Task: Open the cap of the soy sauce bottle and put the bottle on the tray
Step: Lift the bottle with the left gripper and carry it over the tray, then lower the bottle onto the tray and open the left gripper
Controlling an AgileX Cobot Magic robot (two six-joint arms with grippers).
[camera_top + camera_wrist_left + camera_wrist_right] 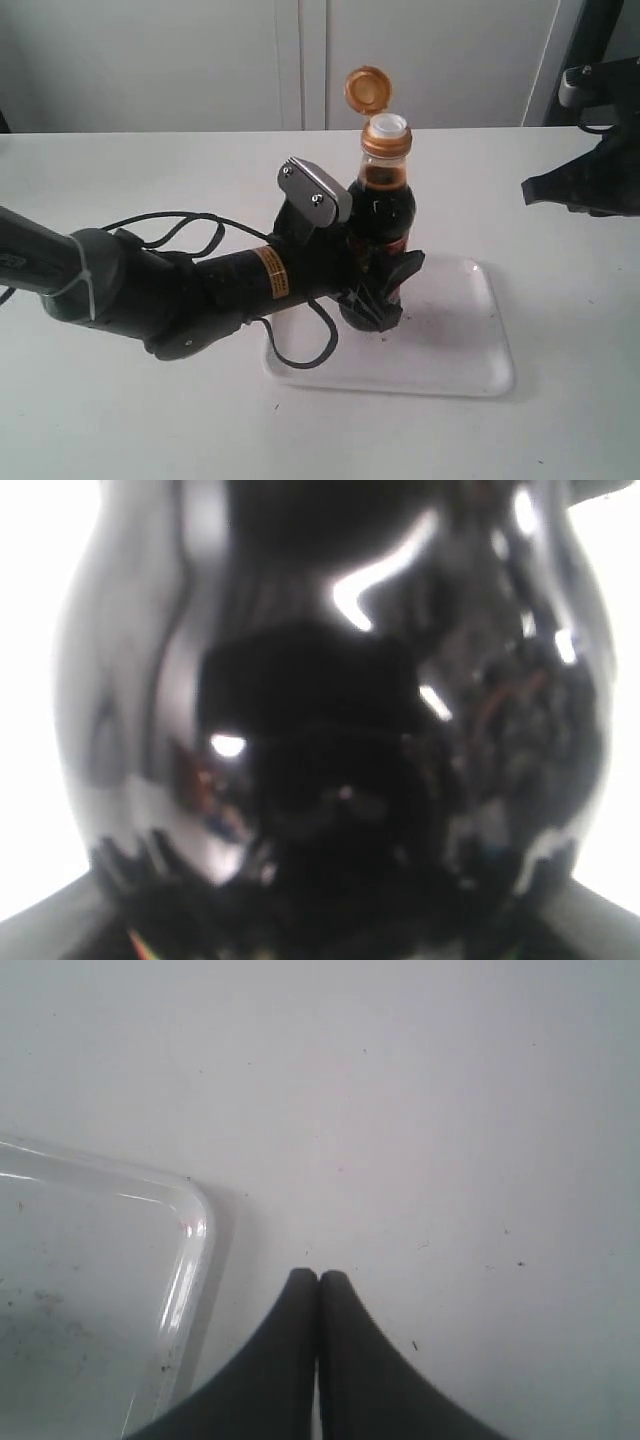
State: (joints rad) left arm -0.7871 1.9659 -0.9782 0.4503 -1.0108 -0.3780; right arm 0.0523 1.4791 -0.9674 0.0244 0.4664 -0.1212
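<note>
My left gripper holds the soy sauce bottle by its fat lower part, over the tray.

The dark glass fills my left wrist view, so I see only a blur of my fingers there, but from the side they are closed around the bottle. The bottle stands straight up, at or just above the tray's left part; I cannot tell if it touches. The cap is flipped open above the white spout. Glass is hard, smooth and slippery, and it can break. The sauce makes it heavy, so I think a low, firm hold is best. My right gripper is pinched closed with nothing in it, above the table beside 1 tray corner.
</note>
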